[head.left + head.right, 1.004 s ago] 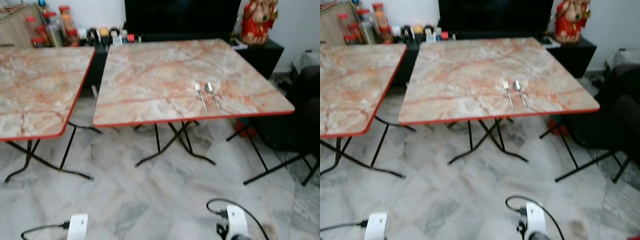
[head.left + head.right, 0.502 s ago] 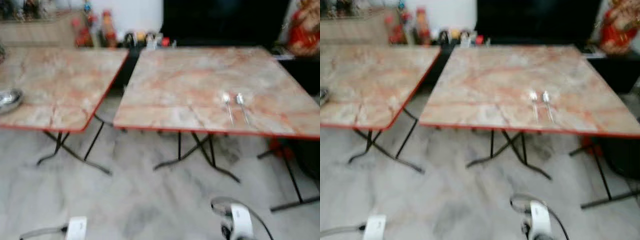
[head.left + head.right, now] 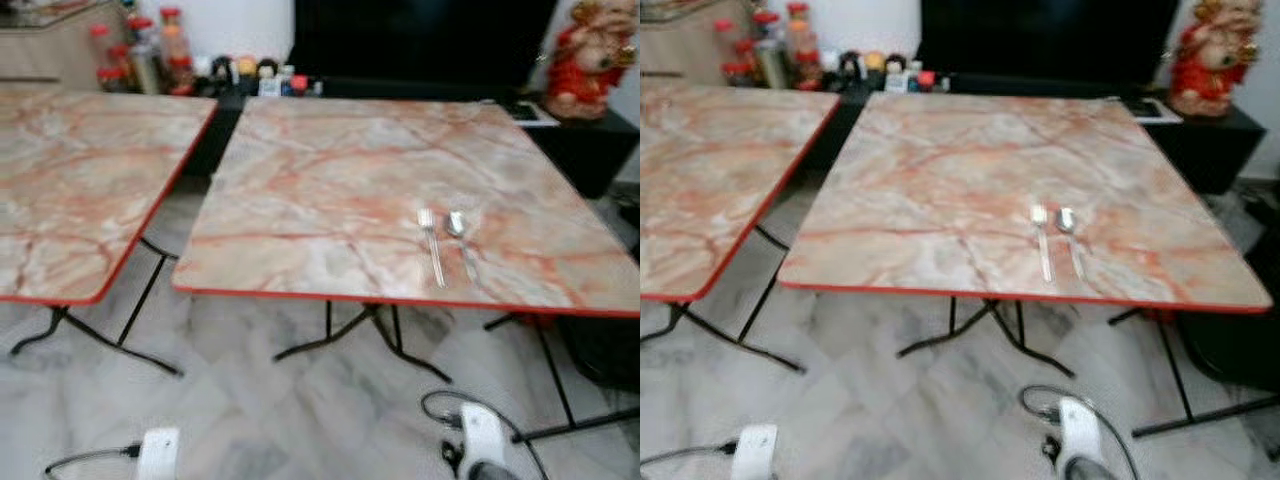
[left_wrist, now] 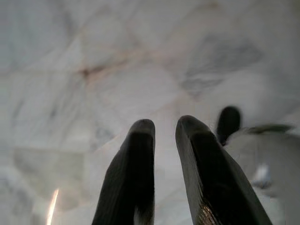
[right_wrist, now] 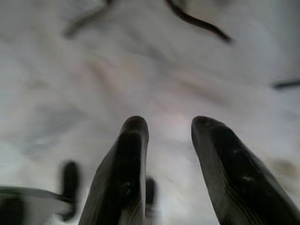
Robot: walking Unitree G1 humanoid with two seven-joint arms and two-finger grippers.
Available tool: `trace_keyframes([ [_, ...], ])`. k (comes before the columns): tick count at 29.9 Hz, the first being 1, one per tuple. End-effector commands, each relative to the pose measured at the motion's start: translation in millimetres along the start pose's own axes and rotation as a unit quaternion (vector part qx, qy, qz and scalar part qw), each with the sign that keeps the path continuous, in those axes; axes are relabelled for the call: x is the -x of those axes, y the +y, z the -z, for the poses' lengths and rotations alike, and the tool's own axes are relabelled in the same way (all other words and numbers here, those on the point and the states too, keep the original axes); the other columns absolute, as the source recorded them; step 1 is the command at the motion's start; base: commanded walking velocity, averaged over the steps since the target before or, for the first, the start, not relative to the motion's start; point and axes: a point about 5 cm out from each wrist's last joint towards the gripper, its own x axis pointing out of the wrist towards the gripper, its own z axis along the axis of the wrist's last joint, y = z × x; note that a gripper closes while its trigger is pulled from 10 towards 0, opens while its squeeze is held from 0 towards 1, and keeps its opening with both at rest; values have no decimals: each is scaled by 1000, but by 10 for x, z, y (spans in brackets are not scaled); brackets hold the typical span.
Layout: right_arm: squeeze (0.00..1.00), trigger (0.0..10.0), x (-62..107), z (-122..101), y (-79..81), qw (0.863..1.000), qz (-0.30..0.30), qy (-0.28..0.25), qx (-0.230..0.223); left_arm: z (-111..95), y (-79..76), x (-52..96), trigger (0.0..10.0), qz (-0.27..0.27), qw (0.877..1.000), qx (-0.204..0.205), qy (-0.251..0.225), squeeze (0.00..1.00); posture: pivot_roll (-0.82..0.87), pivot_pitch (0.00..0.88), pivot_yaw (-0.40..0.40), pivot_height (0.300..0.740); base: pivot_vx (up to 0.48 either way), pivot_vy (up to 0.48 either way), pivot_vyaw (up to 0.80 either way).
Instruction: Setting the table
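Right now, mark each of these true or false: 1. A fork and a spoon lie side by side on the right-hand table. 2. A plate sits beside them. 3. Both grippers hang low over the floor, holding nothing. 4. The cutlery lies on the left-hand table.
1. True: the fork and spoon lie parallel on the right-hand table, near its front edge.
2. False: no plate is beside them.
3. True: the left gripper and right gripper point at the marble floor, jaws apart and empty.
4. False: the left-hand table carries no cutlery.
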Motion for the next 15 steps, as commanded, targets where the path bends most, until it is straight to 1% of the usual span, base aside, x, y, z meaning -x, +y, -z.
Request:
trace_keyframes([
  [1,0,10000,44,122,-163,1000,21,18,-4,-50,-98,5,10000,11,1000,2,-4,0,38,35,-21,740,285,0,0],
  [3,0,10000,43,119,-163,1000,20,17,-2,-37,-124,8,10000,19,1000,-6,-2,0,31,37,-18,740,0,0,0],
  [8,0,10000,44,105,-173,1000,28,11,6,-8,-163,15,10000,25,1000,-8,2,0,22,36,-17,740,0,0,0],
  [9,0,10000,45,109,-179,999,36,10,-3,3,-173,18,10000,26,1000,-8,3,0,21,36,-17,740,0,0,0],
  [10,0,10000,45,109,-179,999,36,10,-3,3,-173,18,10000,26,1000,-8,3,0,21,36,-17,740,0,0,0],
  [11,0,10000,47,126,-185,998,50,10,-32,14,-183,20,10000,28,1000,-8,5,0,17,37,-18,740,0,0,0],
  [12,0,10000,48,133,-186,997,55,10,-45,17,-187,20,10000,28,1000,-8,5,0,17,37,-18,740,0,0,0],
  [15,0,10000,58,186,-208,989,100,14,-109,24,-189,21,10000,28,1000,-9,6,0,17,37,-18,740,0,0,0],
])
